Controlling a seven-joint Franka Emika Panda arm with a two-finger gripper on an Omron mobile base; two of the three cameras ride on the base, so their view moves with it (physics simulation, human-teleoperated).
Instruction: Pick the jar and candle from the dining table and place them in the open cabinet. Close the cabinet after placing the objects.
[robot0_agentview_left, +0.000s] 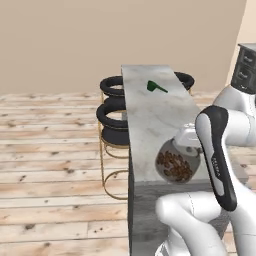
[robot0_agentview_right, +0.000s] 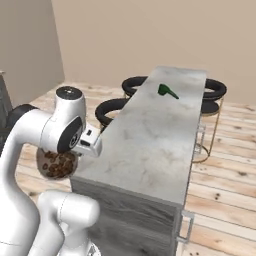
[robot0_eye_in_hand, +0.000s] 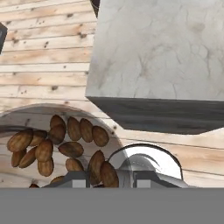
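The jar (robot0_agentview_left: 173, 163), clear glass with brown nuts inside, hangs in the air just off the near end of the dining table (robot0_agentview_left: 150, 120). My gripper (robot0_agentview_left: 183, 144) is shut on its neck, and the arm covers part of it. From the right base the jar (robot0_agentview_right: 56, 164) sits left of the table's near corner (robot0_agentview_right: 145, 150), under the gripper (robot0_agentview_right: 84, 148). In the hand view the jar (robot0_eye_in_hand: 57, 146) lies over wooden floor with the gripper (robot0_eye_in_hand: 108, 181) at its neck and the table's end (robot0_eye_in_hand: 157, 52) beyond. The candle and the cabinet are out of view.
A small green object (robot0_agentview_left: 156, 87) lies near the table's far end. Black-seated stools with gold frames (robot0_agentview_left: 114, 116) stand along the table's left side, and another stool (robot0_agentview_right: 215, 90) on its right. A dark grey panelled unit (robot0_agentview_left: 246, 67) shows at the right edge. Wooden floor surrounds the table.
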